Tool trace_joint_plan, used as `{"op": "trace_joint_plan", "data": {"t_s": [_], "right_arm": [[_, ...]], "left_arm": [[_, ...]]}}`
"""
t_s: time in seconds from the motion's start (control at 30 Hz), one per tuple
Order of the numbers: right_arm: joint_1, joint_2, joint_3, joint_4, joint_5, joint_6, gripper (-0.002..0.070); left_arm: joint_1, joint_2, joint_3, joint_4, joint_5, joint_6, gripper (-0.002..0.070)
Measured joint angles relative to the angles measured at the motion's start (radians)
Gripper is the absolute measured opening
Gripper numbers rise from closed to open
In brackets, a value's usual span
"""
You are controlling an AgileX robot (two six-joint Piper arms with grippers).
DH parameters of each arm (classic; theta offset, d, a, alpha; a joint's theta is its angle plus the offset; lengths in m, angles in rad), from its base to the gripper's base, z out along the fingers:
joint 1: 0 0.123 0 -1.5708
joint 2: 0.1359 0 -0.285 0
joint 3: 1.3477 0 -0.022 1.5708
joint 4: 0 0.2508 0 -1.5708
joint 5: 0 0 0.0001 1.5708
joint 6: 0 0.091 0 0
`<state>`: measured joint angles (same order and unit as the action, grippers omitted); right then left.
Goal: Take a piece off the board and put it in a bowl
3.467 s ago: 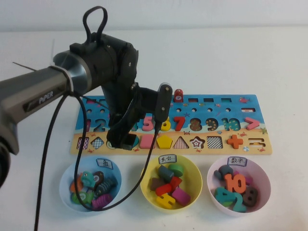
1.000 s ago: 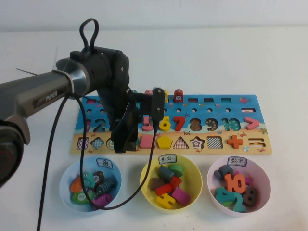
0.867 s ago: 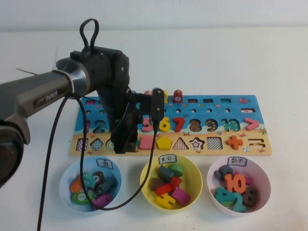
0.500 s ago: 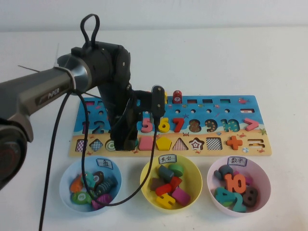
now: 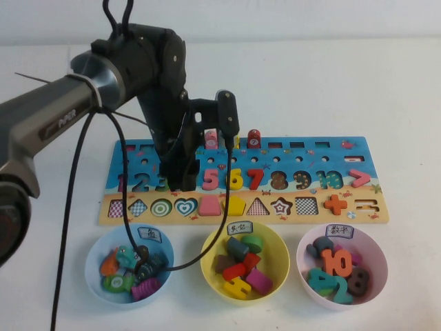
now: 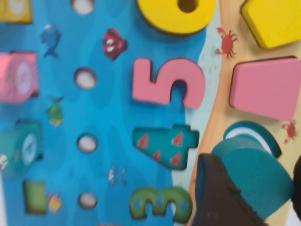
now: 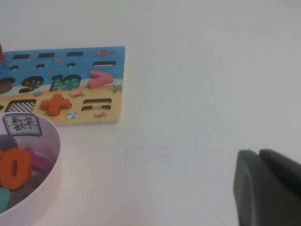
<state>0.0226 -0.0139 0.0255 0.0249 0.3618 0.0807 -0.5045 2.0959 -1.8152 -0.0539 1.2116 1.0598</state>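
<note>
Left wrist view shows the left claw (image 6: 251, 188) closed on the piece (image 6: 251, 172), a dark-teal heart held between its dark fingers (image 6: 218, 197) and lifted just above the empty heart slot (image 6: 251, 134) in the tan strip of the board (image 6: 94, 108); beside that slot sit the pink trapezoid (image 6: 265, 87) and the yellow pentagon (image 6: 275, 21), with the pink 5 (image 6: 167, 84) and the yellow 6 (image 6: 176, 14) on the blue part; in the high view the left claw (image 5: 180, 181) hangs over the number row of the board (image 5: 303, 148), near its left half, with the uncovered heart slot (image 5: 185, 206) just below it; the yellow bowl (image 5: 244, 261) stands on the tabletop (image 5: 344, 83) in front of the board, between the light-blue bowl (image 5: 129, 267) and the pale-pink bowl (image 5: 342, 265), all three holding coloured pieces; the right claw (image 7: 268, 188) shows only in its own wrist view, low over bare tabletop beside the pale-pink bowl, its fingers pressed together and holding nothing.
</note>
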Motion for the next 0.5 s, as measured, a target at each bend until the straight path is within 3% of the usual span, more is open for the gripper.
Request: {"op": "trace_joint_plan", "data": {"t_s": [0.23,0.5], "right_arm": [[0.0,0.0,0.0,0.0,0.0,0.0,-0.0017],[0.0,0.0,0.0,0.0,0.0,0.0,-0.0017]], "left_arm": [[-0.022,-0.103,0.0,0.035,0.007,-0.101,0.028],[-0.162,-0.192,-0.004,0.072,0.018,-0.287,0.028]]}}
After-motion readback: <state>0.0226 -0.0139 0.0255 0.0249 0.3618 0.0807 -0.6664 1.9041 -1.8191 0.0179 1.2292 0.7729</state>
